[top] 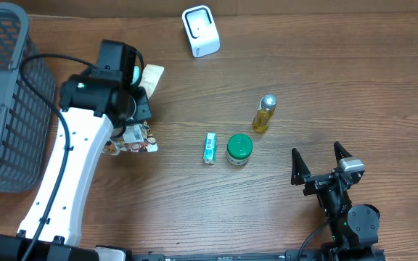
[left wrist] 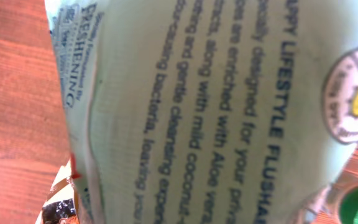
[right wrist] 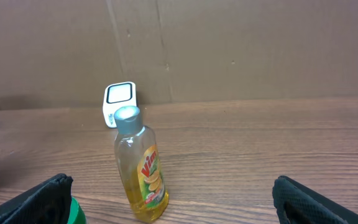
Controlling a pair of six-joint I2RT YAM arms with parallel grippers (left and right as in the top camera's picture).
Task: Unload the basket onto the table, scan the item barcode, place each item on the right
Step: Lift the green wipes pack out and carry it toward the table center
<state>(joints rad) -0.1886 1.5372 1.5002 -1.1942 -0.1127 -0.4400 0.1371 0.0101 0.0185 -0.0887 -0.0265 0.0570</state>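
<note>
- Wipes packet (left wrist: 216, 106), pale green with printed text, is clamped in the jaws of the left gripper (top: 139, 85) over the far-left part of the desk (top: 354, 65), right of the basket.
- Grey basket (top: 6, 94) is set at the left edge.
- Right gripper (top: 316, 156) is seen near the near-right corner, jaws wide apart, nothing held.
- White scanner (top: 200, 30) is stood at the far edge, apart from the packet.
- Yellow bottle (top: 265, 114) is stood upright right of centre.
- Green-lidded jar (top: 239, 148) is placed mid-desk.
- Colourful sachet (top: 138, 141) is laid beside the left arm.
- Small green tube (top: 210, 148) is laid just left of the jar.
</note>
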